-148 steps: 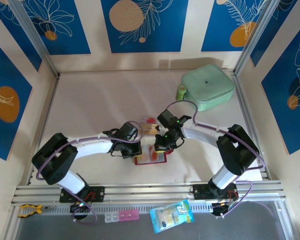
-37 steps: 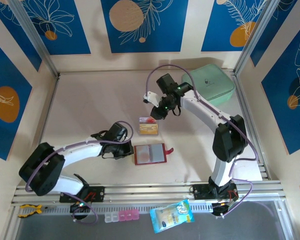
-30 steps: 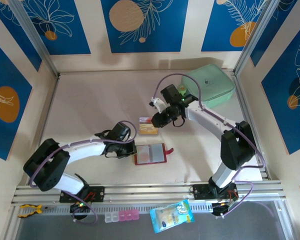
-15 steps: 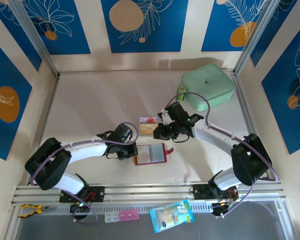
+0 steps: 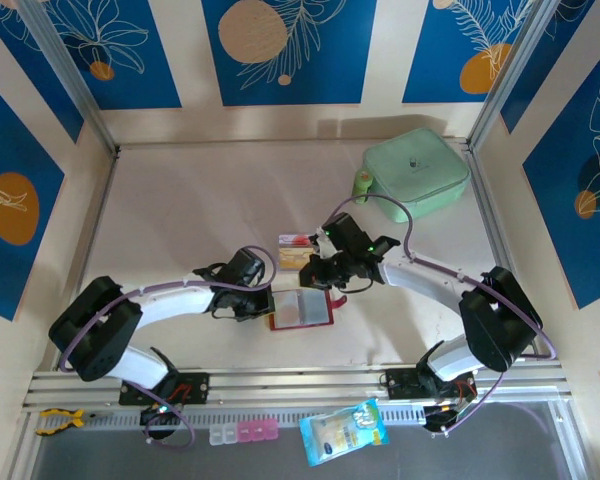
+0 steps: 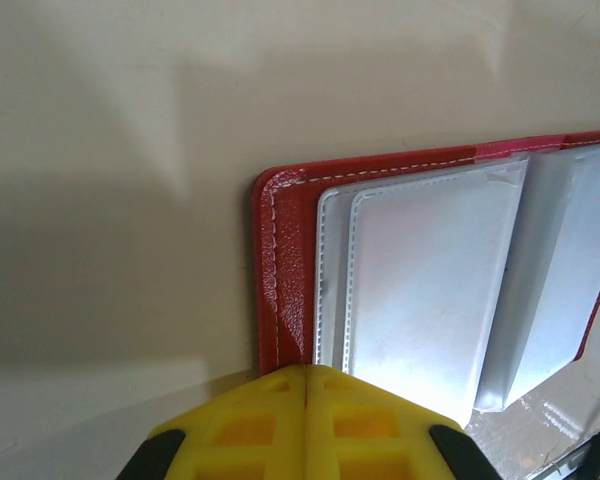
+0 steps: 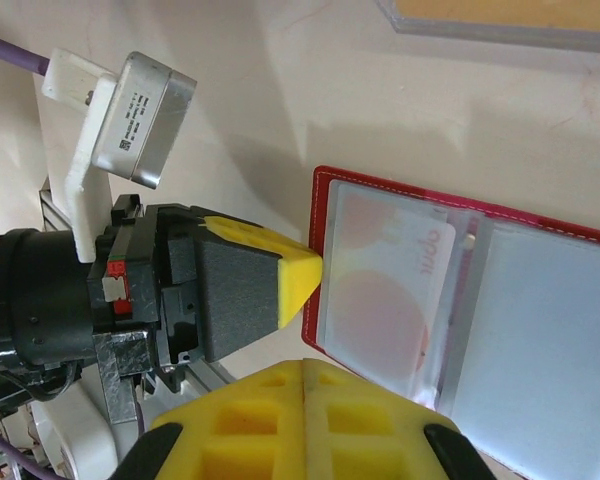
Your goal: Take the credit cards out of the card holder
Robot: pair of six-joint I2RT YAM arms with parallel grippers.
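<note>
I see the card holder point(image 5: 302, 310) lying open on the desk point(image 5: 180, 220), near the front edge, between the two arms. A whitish card point(image 7: 385, 295) with a pink disc sits in its left clear pocket. Just behind the holder lies the tan card point(image 5: 297, 259), and beyond that the red-marked card point(image 5: 296, 240). My left pincer point(image 6: 307, 385), pressed together, is at the holder's left edge. My right pincer point(image 7: 305, 378), also pressed together, is over the holder.
</note>
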